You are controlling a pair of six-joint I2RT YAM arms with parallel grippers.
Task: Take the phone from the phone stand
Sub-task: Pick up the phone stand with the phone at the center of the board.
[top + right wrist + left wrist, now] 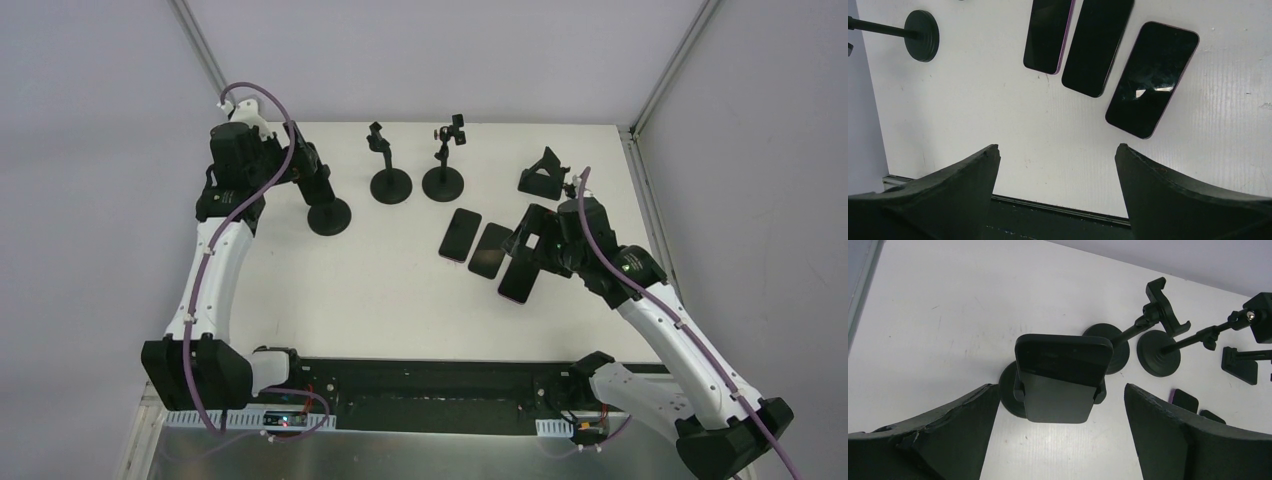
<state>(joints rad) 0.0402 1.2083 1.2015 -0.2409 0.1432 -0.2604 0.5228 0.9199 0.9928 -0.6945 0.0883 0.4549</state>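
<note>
Top external view is showing me the white table point(400, 310), with the left arm point(215, 270) reaching toward 10 o'clock and the right arm point(680, 330) leaning in at 3 o'clock. At 10 o'clock the phone stand point(328, 215) is standing on its round base. From the left wrist, I am seeing the phone point(1063, 375) sitting clamped in that stand's cradle. The left gripper point(1059, 390) is hanging with its jaws spread wide, one finger on either side of the phone and neither touching it. Two more pole stands point(390, 185) are standing at 12 o'clock and a folding stand point(543, 172) at 2 o'clock. The right gripper point(1057, 147) is hovering with its jaws spread and pinching nothing. Beneath it, three phones point(1098, 45) are lying flat side by side.
</note>
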